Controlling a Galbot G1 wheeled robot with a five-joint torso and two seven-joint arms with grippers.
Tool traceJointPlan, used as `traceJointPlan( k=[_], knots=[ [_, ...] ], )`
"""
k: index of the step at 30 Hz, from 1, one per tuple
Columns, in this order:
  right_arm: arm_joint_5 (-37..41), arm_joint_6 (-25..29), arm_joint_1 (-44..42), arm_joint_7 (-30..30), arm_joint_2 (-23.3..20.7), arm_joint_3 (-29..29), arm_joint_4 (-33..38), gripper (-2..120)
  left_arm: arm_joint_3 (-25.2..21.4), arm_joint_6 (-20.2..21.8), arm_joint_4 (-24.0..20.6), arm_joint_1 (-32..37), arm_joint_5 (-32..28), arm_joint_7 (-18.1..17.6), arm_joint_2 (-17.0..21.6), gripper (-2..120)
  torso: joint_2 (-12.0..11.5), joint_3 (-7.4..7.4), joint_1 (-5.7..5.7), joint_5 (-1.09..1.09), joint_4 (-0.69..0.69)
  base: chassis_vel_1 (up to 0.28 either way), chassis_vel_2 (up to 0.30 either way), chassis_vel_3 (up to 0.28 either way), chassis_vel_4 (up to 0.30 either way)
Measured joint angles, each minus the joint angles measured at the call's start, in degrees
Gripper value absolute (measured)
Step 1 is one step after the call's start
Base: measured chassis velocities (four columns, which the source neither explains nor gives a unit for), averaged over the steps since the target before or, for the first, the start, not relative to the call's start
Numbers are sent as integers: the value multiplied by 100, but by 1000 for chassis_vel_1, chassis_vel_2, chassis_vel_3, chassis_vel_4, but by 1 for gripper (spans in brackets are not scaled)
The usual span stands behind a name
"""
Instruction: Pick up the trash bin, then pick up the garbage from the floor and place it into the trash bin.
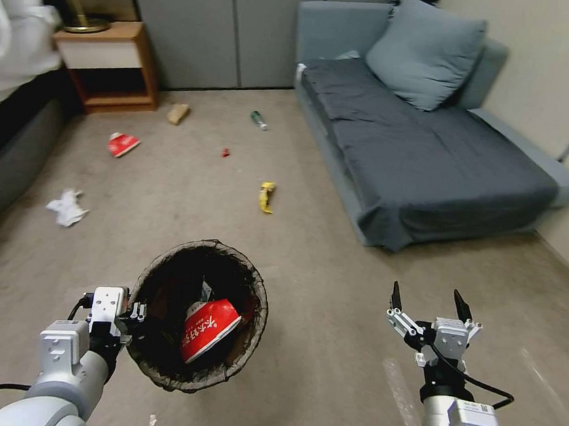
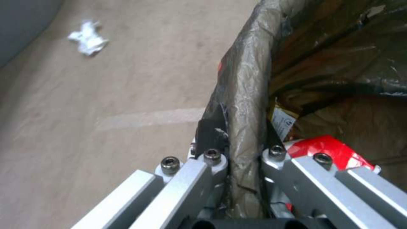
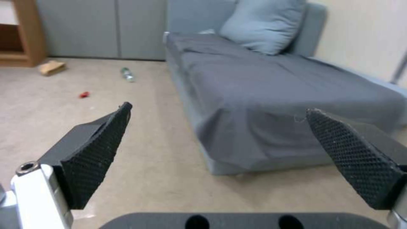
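Dark bag plastic lines the bin [image 1: 154, 360], which hangs off the floor [image 1: 326, 347] at the robot's left front, tilted so its mouth shows. Inside lies a red-and-white carton [image 1: 208, 328]. The left end effector [image 1: 133, 314] is clamped on the bin's left rim, one finger [image 2: 210, 132] outside the bagged wall and one inside. The right end effector [image 1: 430, 302] hovers over bare floor to the robot's right, spread wide and holding nothing, its black pads [image 3: 95, 152] well apart.

Litter lies scattered on the floor beyond the bin: a yellow wrapper [image 1: 267, 196] nearest, white tissue [image 1: 67, 208] off to the left, a second red carton [image 1: 122, 144], a small red scrap [image 1: 225, 152], a green bottle [image 1: 259, 120] and a brown paper scrap [image 1: 177, 113] farther back near the nightstand [image 1: 109, 64]. A grey sofa [image 1: 434, 146] runs along the right.
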Motion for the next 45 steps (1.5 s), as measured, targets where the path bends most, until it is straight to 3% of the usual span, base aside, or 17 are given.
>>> traceJointPlan(
  k=[25,45],
  knots=[
    [241,-84,110,139,-4,33,-70,100,-9,-62,0,46,65,-19,-43,2,0,0,0,0,-1,57,50,54,55],
    [232,-123,133,143,-4,20,-85,100,-20,-72,0,32,69,-3,-56,2,0,0,0,-1,1,-159,149,155,-153]
  ],
)
